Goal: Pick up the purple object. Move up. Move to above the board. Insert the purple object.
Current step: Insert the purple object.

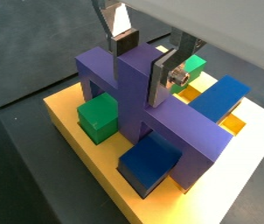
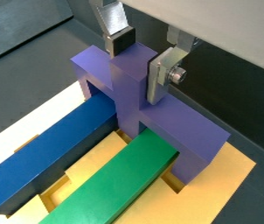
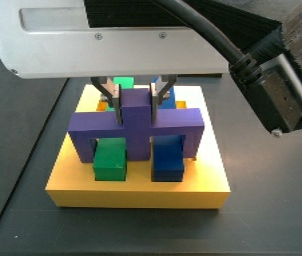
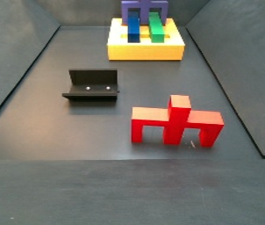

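Gripping the upright stem of the purple object [image 1: 146, 101] between the flat plates of the claw [image 1: 146, 54], closed on that stem just above the crossbar. Looking rigid, matte and light, so holding by the narrow stem seems the sound choice. Straddling the green bar [image 2: 114, 184] and blue bar [image 2: 47, 160], legs reaching down to the board [image 3: 140, 190], apparently seated or nearly so.

Robot lab — dark walled test floor [image 4: 53, 114], fixture [image 4: 91, 86]

Claw [image 4: 142, 3] cut off at frame top; board [image 2: 233, 188] partly cropped.
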{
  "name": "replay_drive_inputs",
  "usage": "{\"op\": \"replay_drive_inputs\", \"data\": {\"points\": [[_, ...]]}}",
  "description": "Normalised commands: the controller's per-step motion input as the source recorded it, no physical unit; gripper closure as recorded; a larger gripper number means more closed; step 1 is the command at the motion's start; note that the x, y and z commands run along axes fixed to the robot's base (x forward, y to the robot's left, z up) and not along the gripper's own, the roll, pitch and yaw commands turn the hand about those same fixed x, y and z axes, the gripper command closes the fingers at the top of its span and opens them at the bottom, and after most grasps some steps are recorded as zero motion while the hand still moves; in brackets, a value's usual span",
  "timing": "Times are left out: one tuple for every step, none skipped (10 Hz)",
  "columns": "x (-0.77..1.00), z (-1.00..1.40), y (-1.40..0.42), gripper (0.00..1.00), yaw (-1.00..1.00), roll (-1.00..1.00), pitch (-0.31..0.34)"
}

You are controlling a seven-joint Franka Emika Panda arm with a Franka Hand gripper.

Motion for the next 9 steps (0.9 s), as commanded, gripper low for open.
{"op": "replay_drive_inputs", "data": {"points": [[-0.05,0.0,0.0,1.0,0.0,-0.01,0.0],[0.0,-0.16,0.01,1.0,-0.03,0.0,0.0],[0.07,-0.39,0.14,1.0,-0.13,-0.03,0.0],[0.09,-0.49,0.2,1.0,-0.11,-0.06,0.0],[0.0,-0.51,0.08,1.0,-0.05,-0.08,-0.049],[0.0,-0.49,0.0,1.0,0.0,-0.09,-0.067],[0.02,-0.36,-0.13,1.0,0.0,-0.06,-0.004],[0.05,-0.28,-0.17,1.0,0.0,-0.07,0.0],[0.01,-0.11,-0.15,1.0,0.0,-0.06,0.0]]}}
